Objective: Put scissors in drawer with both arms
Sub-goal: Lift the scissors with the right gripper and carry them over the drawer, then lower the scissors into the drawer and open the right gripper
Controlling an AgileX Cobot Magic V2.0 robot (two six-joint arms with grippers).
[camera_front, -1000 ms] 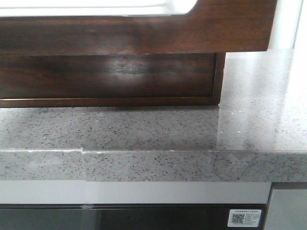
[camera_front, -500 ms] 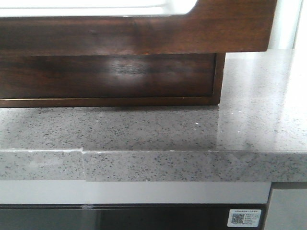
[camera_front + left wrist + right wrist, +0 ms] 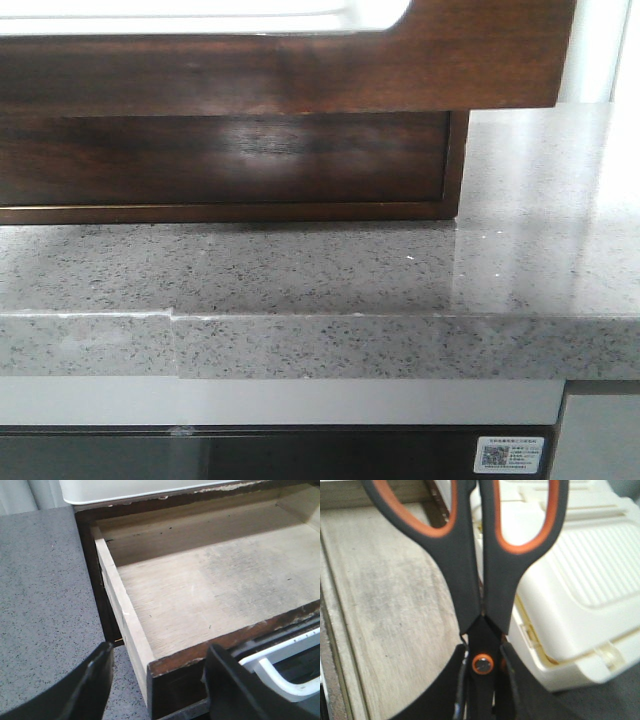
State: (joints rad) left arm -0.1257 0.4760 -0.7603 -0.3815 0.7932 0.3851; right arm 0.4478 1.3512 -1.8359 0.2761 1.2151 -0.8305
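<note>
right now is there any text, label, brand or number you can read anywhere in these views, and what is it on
No text can be read.
White sticker with a QR code, on the dark panel below the countertop: a few small printed lines, too small and blurred to read.
Scissors held in the right gripper: no brand or marking visible.
Drawer, open and empty: no label visible.
Cream plastic box: no lettering visible.
</note>
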